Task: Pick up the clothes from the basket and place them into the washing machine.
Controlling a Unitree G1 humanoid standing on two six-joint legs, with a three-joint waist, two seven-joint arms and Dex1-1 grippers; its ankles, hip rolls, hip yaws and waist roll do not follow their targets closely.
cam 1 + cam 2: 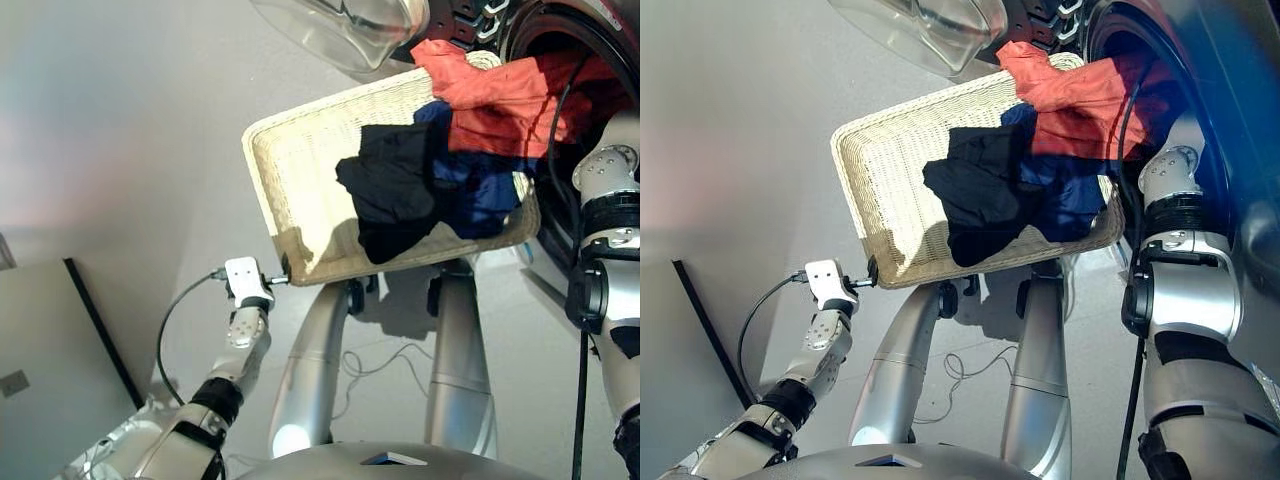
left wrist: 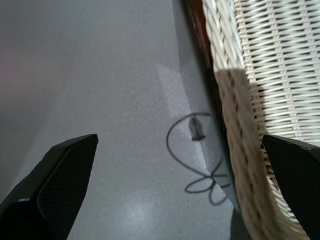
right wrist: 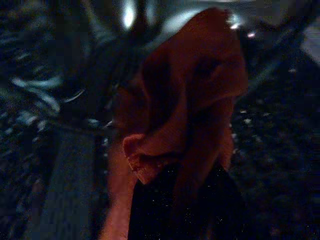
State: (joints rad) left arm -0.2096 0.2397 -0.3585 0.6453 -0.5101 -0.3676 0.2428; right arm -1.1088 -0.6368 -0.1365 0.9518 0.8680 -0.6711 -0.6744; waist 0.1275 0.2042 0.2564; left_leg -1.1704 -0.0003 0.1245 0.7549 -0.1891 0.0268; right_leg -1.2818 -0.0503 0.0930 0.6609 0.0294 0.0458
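Note:
The cream wicker basket [image 1: 300, 150] stands in front of the washing machine [image 1: 1240, 150], whose glass door [image 1: 340, 30] hangs open above it. In the basket lie a black garment [image 1: 395, 190] and a navy garment [image 1: 485, 195]. A coral-red garment [image 1: 500, 95] stretches from the basket's far corner into the porthole [image 1: 570, 40]. My right arm [image 1: 605, 190] reaches into the drum, where my right gripper [image 3: 182, 200] is shut on the coral-red garment [image 3: 190, 100]. My left gripper [image 2: 180, 140] is open at the basket's near corner, with the rim [image 2: 240, 150] beside one finger.
A thin cable [image 1: 380, 365] loops on the grey floor below the basket. A pale grey panel [image 1: 40, 360] lies at the lower left. Small black castors [image 1: 355, 295] show under the basket. A black cable [image 1: 555, 150] runs along my right arm into the porthole.

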